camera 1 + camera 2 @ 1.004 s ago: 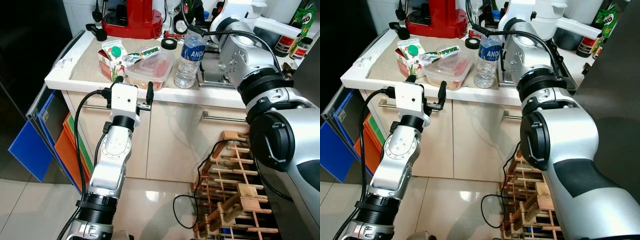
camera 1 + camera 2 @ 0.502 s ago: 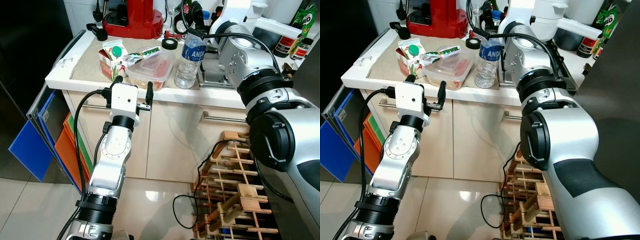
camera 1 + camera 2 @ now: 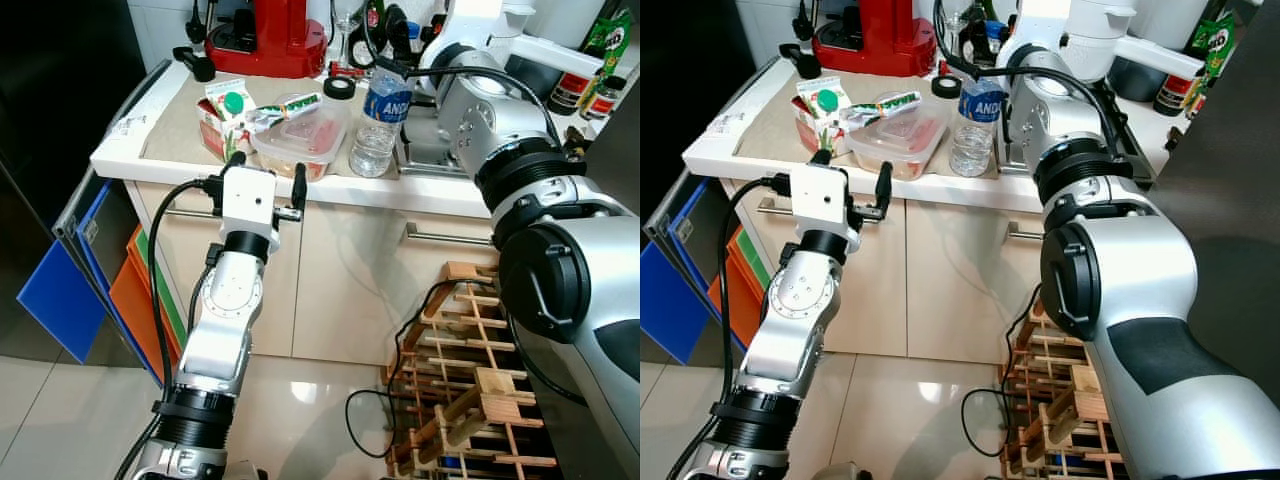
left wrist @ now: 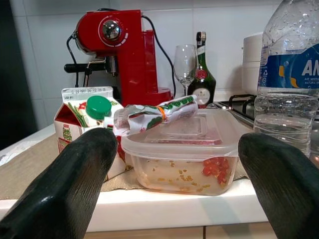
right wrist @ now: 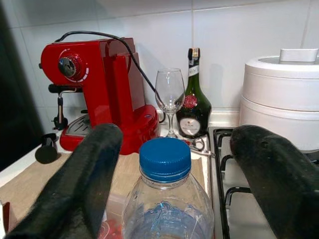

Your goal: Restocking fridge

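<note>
A clear lidded food container (image 3: 300, 140) with red bits inside sits near the counter's front edge. A crumpled snack packet (image 3: 288, 104) lies on its lid. Left of it stands a carton with a green cap (image 3: 225, 115), and right of it a water bottle with a blue cap (image 3: 378, 120). My left gripper (image 3: 267, 170) hangs open at the counter edge, level with the container (image 4: 179, 159) and just short of it. My right gripper (image 5: 174, 144) is open above the counter, one finger (image 5: 94, 164) on each side of the bottle's cap (image 5: 165, 158), not touching it.
A red coffee machine (image 3: 265, 30), a wine glass (image 5: 169, 92) and a dark green bottle (image 5: 192, 109) stand at the back. A hob (image 3: 430, 150) and a white cooker (image 5: 281, 99) lie to the right. A wooden rack (image 3: 470, 370) and blue and orange boards (image 3: 70, 290) are on the floor.
The view has shifted very slightly. Both grippers and the items on the counter stay where they were.
</note>
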Robot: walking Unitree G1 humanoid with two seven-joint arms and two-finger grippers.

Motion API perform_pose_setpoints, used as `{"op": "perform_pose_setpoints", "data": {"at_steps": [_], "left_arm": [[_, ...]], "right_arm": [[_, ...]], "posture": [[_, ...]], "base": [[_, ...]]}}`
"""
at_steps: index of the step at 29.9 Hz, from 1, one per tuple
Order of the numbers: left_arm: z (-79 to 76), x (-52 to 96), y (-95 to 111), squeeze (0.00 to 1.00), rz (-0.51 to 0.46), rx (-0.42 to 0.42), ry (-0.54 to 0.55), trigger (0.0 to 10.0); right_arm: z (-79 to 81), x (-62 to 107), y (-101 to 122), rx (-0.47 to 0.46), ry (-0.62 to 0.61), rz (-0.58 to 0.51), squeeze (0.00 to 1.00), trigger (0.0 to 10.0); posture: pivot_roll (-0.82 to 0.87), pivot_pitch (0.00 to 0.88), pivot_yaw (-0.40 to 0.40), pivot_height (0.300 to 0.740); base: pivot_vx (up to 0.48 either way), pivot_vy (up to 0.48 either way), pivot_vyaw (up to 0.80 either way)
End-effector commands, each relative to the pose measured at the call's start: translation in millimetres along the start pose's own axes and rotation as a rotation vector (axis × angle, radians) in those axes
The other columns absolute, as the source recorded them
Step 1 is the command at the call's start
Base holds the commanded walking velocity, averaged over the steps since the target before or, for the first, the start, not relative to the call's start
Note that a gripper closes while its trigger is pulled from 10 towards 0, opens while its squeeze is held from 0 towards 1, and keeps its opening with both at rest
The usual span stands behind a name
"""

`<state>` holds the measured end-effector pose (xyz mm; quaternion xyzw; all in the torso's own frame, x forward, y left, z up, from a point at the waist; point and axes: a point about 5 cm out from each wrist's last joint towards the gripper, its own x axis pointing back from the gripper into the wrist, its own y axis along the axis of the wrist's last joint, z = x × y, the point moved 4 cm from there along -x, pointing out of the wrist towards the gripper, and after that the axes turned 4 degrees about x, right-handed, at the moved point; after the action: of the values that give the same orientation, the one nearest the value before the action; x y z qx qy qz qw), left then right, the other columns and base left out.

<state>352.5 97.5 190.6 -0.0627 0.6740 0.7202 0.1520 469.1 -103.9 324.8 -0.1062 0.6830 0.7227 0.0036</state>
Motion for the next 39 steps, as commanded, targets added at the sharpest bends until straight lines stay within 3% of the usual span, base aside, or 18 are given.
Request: {"op": "perform_pose_setpoints", "data": {"at_steps": [1,22,29,31,37,38,39], "left_arm": [[-1.5,-3.2,2,0.00,0.003,0.007,0.002,10.0],[-1.1,-3.9,0,0.00,0.016,0.004,0.007,10.0],[-0.5,-3.8,0,0.00,0.017,0.000,0.009,10.0],[-0.2,-3.8,0,0.00,0.017,0.000,0.009,10.0],[-1.1,-3.8,-1,0.00,0.017,-0.001,0.005,10.0],[-1.2,-3.8,-1,0.00,0.017,-0.001,0.005,10.0],[-1.3,-3.9,-1,0.00,0.016,0.000,0.004,10.0]], "right_arm": [[-6.5,0.4,-1,-0.005,-0.018,0.013,0.00,0.0],[-1.4,0.6,-5,-0.026,0.008,0.012,0.00,0.0],[3.3,0.4,28,-0.027,0.028,-0.146,0.00,0.0],[7.1,2.0,48,0.011,0.039,-0.239,0.00,0.0],[7.8,2.2,50,0.025,0.033,-0.250,0.00,0.0],[7.8,1.7,46,0.016,0.036,-0.232,0.00,3.3],[6.1,1.5,42,0.000,0.028,-0.217,0.00,10.0]], "posture": [[0.13,0.000,-0.082,0.740],[0.13,0.000,-0.084,0.740],[0.13,0.000,-0.082,0.740],[0.13,0.000,-0.082,0.740],[0.13,0.000,-0.083,0.740],[0.13,0.000,-0.083,0.740],[0.13,0.000,-0.083,0.740]], "base": [[0.000,0.000,0.00],[0.000,0.000,0.00],[0.000,0.000,0.00],[0.000,0.000,0.00],[0.000,0.000,0.00],[0.000,0.000,0.00],[0.000,0.000,0.00]]}}
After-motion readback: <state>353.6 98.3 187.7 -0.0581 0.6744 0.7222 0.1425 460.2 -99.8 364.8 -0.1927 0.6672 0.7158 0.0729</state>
